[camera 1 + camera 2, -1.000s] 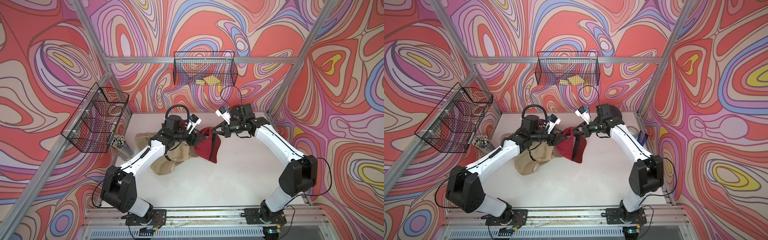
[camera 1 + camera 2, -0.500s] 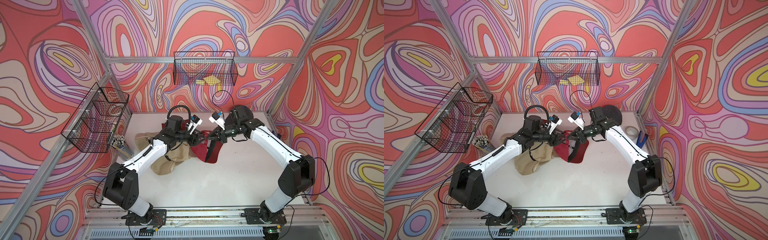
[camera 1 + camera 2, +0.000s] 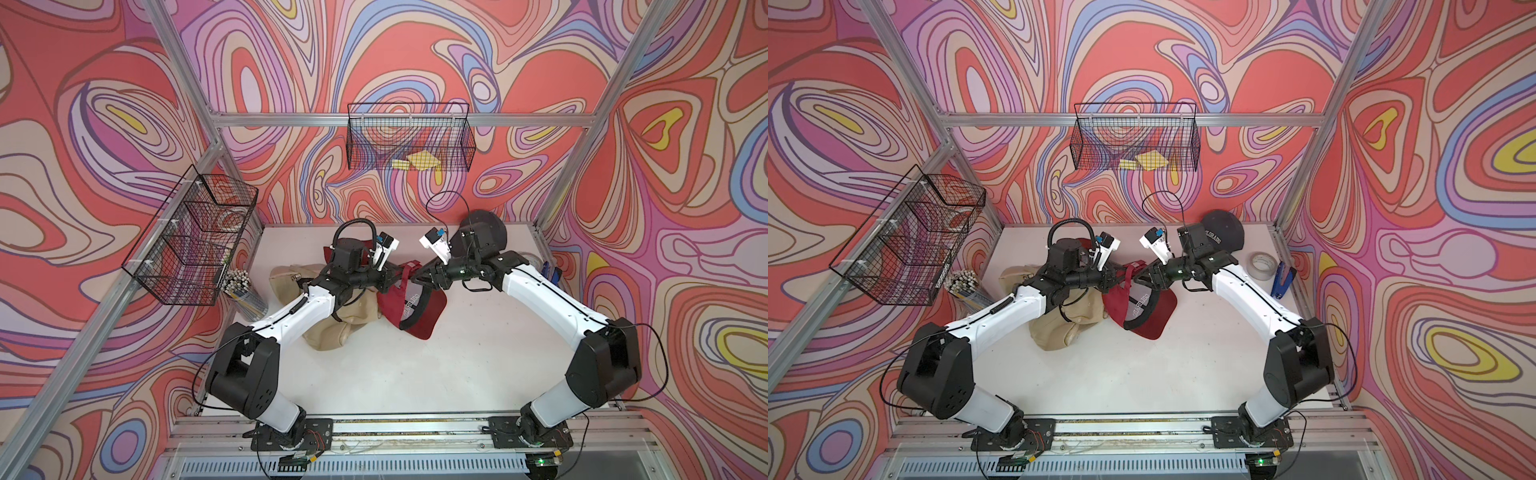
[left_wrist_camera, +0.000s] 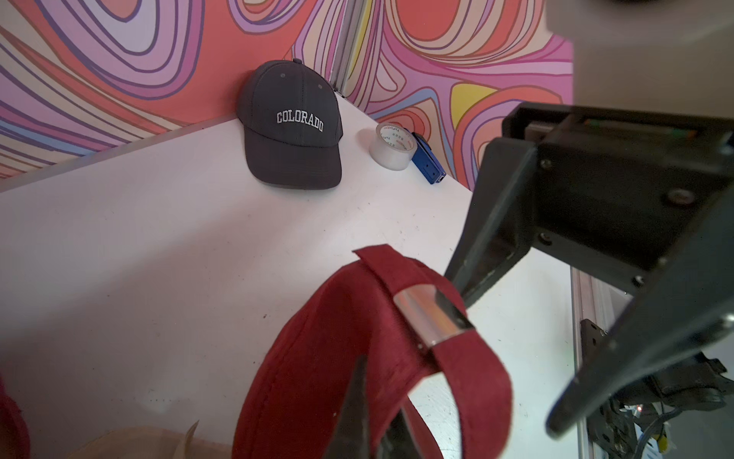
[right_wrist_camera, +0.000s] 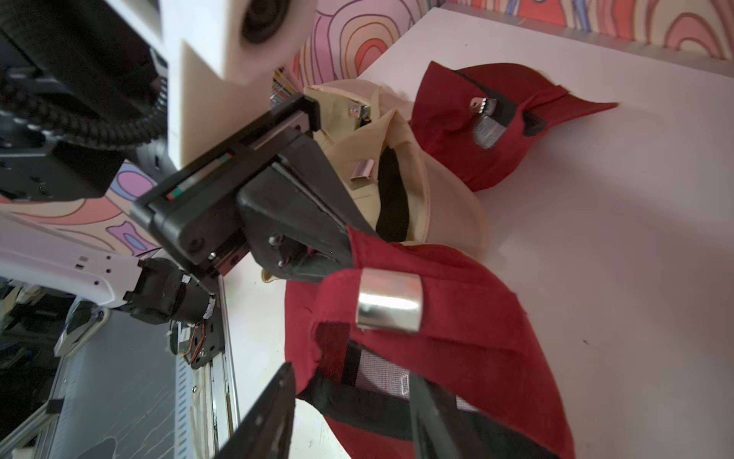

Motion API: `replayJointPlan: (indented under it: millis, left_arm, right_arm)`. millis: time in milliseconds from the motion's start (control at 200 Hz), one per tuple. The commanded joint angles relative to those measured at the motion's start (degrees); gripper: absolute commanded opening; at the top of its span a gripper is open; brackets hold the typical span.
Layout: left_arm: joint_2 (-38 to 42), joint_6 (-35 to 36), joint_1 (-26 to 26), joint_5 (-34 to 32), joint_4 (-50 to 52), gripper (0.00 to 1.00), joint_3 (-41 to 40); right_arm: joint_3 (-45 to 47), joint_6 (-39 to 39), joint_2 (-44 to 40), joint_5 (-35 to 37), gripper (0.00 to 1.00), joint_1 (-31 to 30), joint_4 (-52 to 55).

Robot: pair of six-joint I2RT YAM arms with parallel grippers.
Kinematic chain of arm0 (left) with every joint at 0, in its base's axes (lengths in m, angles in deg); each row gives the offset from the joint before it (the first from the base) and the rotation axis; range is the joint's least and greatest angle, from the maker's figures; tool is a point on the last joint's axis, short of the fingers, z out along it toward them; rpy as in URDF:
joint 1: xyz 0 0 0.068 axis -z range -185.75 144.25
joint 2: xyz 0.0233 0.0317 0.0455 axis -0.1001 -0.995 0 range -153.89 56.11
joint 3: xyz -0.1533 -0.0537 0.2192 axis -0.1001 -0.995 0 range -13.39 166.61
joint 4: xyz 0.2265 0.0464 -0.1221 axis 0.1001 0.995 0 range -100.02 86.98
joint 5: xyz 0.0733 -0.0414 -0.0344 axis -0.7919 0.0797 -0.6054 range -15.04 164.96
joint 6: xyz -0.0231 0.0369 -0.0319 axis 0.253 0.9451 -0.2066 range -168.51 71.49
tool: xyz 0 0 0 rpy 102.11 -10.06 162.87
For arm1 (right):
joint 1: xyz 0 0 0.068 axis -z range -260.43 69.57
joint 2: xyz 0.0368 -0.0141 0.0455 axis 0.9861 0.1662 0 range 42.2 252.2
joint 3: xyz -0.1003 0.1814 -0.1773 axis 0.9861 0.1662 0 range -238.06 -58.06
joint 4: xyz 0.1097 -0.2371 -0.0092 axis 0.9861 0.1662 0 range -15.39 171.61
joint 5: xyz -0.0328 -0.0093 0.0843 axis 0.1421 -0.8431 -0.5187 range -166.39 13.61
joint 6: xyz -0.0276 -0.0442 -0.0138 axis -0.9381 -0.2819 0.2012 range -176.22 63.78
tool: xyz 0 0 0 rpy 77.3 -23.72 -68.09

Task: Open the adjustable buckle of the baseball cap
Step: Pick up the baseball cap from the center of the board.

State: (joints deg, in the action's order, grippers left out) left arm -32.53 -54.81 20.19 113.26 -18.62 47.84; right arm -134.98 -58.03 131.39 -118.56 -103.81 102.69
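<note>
A dark red baseball cap [image 3: 417,309] hangs mid-table between both grippers, in both top views [image 3: 1144,309]. Its silver buckle [image 4: 433,318] clasps the back strap and lies flat; it also shows in the right wrist view [image 5: 389,306]. My left gripper [image 3: 386,279] is shut on the cap's red fabric beside the strap [image 5: 349,246]. My right gripper [image 5: 353,397] faces it from the other side. Its jaws stand apart, straddling the cap's black sweatband [image 5: 357,401] without pinching it.
Tan caps [image 3: 332,309] and another red cap [image 5: 476,119] lie under my left arm. A dark "Colorado" cap [image 4: 294,127], a tape roll [image 4: 391,147] and a blue stapler [image 3: 1283,280] sit back right. A cup of sticks [image 3: 243,286] and wire baskets [image 3: 191,241] are on the left.
My left gripper has closed on the red cap. My right gripper, shut on it before, has opened. The cap has shifted toward the middle and sagged lower.
</note>
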Motion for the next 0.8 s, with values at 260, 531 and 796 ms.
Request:
replayJointPlan:
  millis: [260,531,796]
  left_arm:
    - [2.43,4.28,0.19,5.08,-10.54,0.0,-3.32]
    - [4.87,9.84,0.23,10.85,-16.59,0.0,-6.84]
    - [6.9,17.24,0.24,11.84,-15.49,0.0,-8.32]
  right_arm:
    - [2.65,24.0,-9.0,10.84,0.56,0.69,-8.56]
    - [10.42,35.95,-11.39,9.18,0.57,1.61,-13.55]
    - [15.75,40.71,-12.41,4.44,0.54,1.62,-18.59]
